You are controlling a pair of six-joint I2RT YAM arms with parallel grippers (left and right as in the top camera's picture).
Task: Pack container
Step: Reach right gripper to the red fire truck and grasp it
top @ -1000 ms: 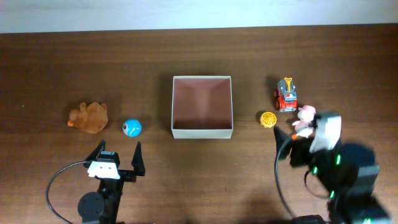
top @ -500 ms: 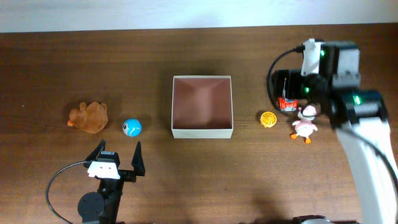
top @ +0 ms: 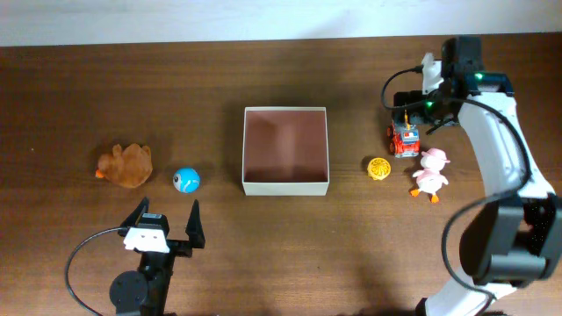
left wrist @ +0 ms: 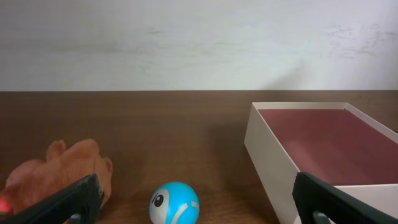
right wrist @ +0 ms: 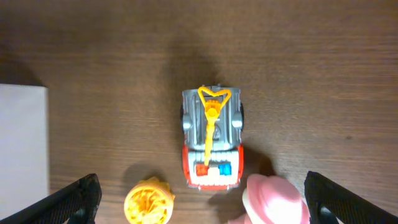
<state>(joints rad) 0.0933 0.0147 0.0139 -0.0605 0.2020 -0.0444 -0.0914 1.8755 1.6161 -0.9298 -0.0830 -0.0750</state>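
The container (top: 285, 186) is a square open cardboard box with white walls and a pinkish-brown inside, at the table's middle. It is empty. It also shows in the left wrist view (left wrist: 270, 163) and as a white corner in the right wrist view (right wrist: 22, 149). My right gripper (top: 413, 104) is open and empty above a red toy truck (top: 405, 137); in the right wrist view (right wrist: 202, 198) its fingers flank the truck (right wrist: 211, 140). My left gripper (top: 168, 211) is open and empty near the front edge, facing a blue ball (left wrist: 174, 203).
A brown plush toy (top: 126, 165) and the blue ball (top: 186, 180) lie left of the box. A yellow ball (top: 378, 168) and a pink duck toy (top: 429, 172) lie right of it, just in front of the truck. A pale wall runs along the table's far edge.
My right arm has swung from the front right of the table to the far right and now reaches over the red truck. The left arm and the toys have not moved.
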